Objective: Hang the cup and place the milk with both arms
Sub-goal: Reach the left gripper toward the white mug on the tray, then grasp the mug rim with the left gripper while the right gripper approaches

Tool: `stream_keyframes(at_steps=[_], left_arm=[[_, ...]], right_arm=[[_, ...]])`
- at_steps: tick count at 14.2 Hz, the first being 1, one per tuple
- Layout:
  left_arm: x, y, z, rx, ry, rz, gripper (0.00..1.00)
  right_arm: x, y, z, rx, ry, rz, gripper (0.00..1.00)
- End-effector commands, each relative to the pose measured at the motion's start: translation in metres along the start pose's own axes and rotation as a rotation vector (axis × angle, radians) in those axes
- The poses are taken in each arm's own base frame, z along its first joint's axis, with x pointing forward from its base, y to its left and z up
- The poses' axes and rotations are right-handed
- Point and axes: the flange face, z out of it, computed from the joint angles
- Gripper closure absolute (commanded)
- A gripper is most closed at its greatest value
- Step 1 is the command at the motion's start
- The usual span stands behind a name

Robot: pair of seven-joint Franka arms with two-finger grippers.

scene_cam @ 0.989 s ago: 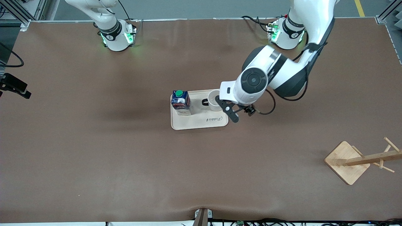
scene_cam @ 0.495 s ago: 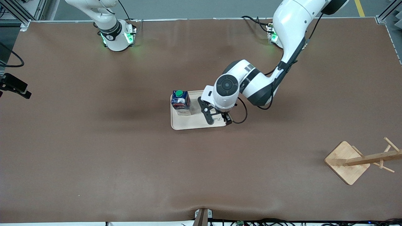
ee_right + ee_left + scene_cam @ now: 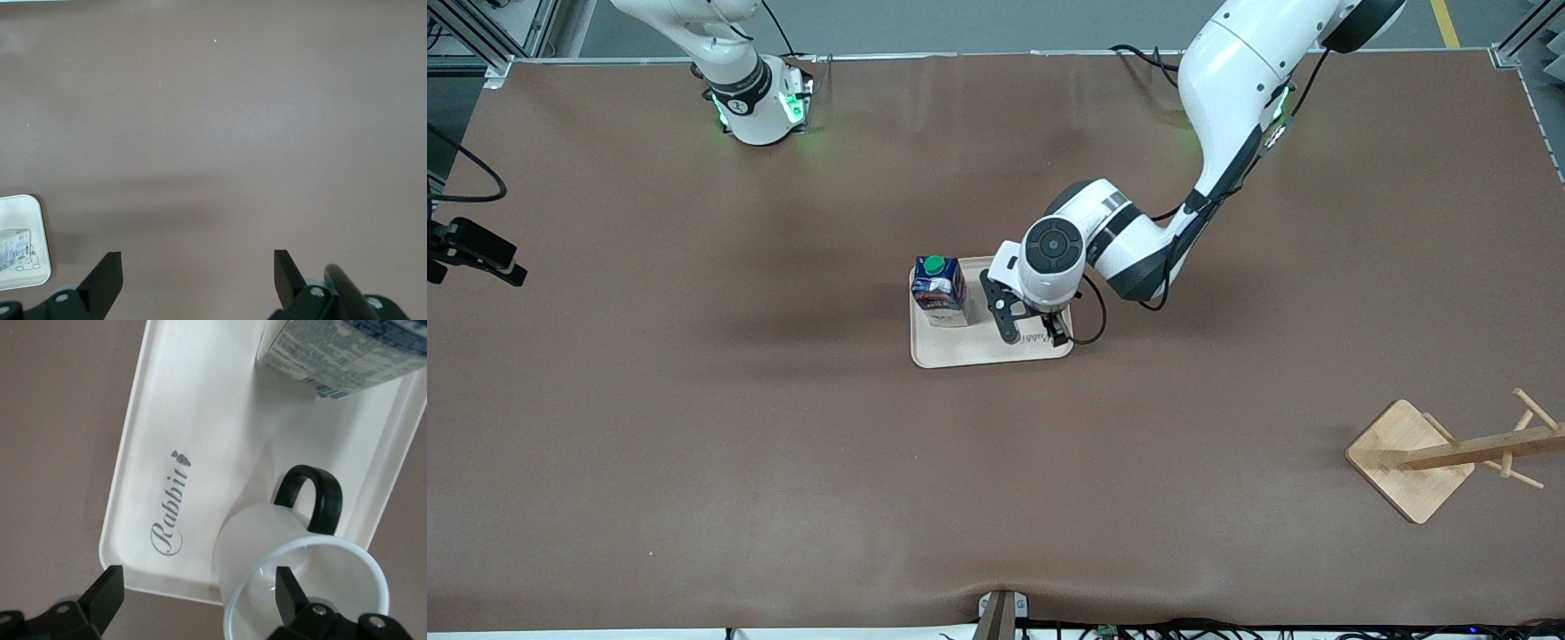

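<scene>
Left gripper (image 3: 195, 597) hangs low over the cream tray (image 3: 960, 351), fingers spread wide, nothing between them. In the left wrist view one fingertip (image 3: 288, 590) sits over the mouth of the cup (image 3: 267, 533); the other fingertip (image 3: 107, 597) is over the tray's rim near the printed "Rabbit" lettering (image 3: 170, 510). No contact with the cup can be made out.

The cup is white, standing upright on the tray, black loop handle (image 3: 310, 497) turned toward the milk (image 3: 938, 289). In the front view the left arm's wrist covers it, so it shows only from the wrist camera.

The milk is a dark blue carton with a green cap, upright on the same tray, at the end toward the right arm. Cup and milk stand near each other, apart.

Tray lies about mid-table on the brown table (image 3: 694, 427).

Right gripper (image 3: 198, 277) is at the far left edge of the front view, partly cut off; its own camera shows fingers wide apart, empty, above bare table, with one corner of the tray at the frame edge. Right arm is starting to move.

A wooden cup rack (image 3: 1449, 453) stands toward the left arm's end, nearer the front camera than the tray, well apart from it.
</scene>
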Motion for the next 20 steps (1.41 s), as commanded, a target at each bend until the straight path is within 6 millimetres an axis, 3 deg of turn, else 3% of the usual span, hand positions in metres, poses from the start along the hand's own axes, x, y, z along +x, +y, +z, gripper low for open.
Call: stream_keyframes(at_steps=[1, 2, 4, 5, 6, 9, 11, 13, 15, 16, 17, 18, 20], left_arm=[[0.003, 0.0, 0.009, 0.014, 0.023, 0.026, 0.15], [0.003, 0.0, 0.011, 0.013, 0.02, 0.028, 0.22], [0.0, -0.003, 0.01, 0.011, 0.02, 0.072, 0.62], [-0.002, -0.008, 0.009, 0.009, 0.02, 0.099, 0.85], [-0.004, -0.01, 0.008, 0.007, 0.021, 0.111, 1.0], [-0.013, -0.027, -0.002, 0.005, 0.024, 0.071, 1.0], [-0.022, -0.041, -0.024, 0.005, 0.028, 0.039, 1.0], [-0.035, -0.055, -0.065, -0.005, 0.047, -0.016, 1.0], [-0.063, -0.098, -0.113, -0.022, 0.1, -0.123, 1.0], [-0.073, -0.109, -0.14, -0.028, 0.13, -0.158, 1.0], [-0.092, -0.126, -0.164, -0.026, 0.153, -0.203, 1.0], [-0.125, -0.151, -0.189, -0.024, 0.18, -0.271, 1.0], [-0.198, -0.194, -0.225, -0.034, 0.205, -0.429, 1.0]], right_arm=[[0.008, 0.005, 0.013, 0.008, -0.016, 0.035, 0.0], [0.01, 0.006, 0.018, 0.02, -0.026, 0.037, 0.0], [0.022, -0.004, 0.057, 0.025, -0.096, 0.016, 0.0], [0.023, -0.011, 0.065, 0.022, -0.114, 0.008, 0.0], [0.024, -0.013, 0.064, 0.024, -0.113, 0.003, 0.0], [0.022, -0.029, 0.07, 0.025, -0.135, -0.017, 0.0], [0.014, -0.045, 0.082, 0.065, -0.198, -0.032, 0.0], [0.013, -0.086, 0.088, 0.116, -0.208, -0.082, 0.0], [0.009, -0.109, 0.106, 0.119, -0.241, -0.116, 0.0], [0.005, -0.128, 0.107, 0.117, -0.247, -0.142, 0.0], [0.0, -0.151, 0.107, 0.106, -0.254, -0.126, 0.0], [-0.006, -0.175, 0.109, 0.089, -0.266, -0.061, 0.0], [-0.025, -0.243, 0.111, 0.054, -0.261, 0.05, 0.0]])
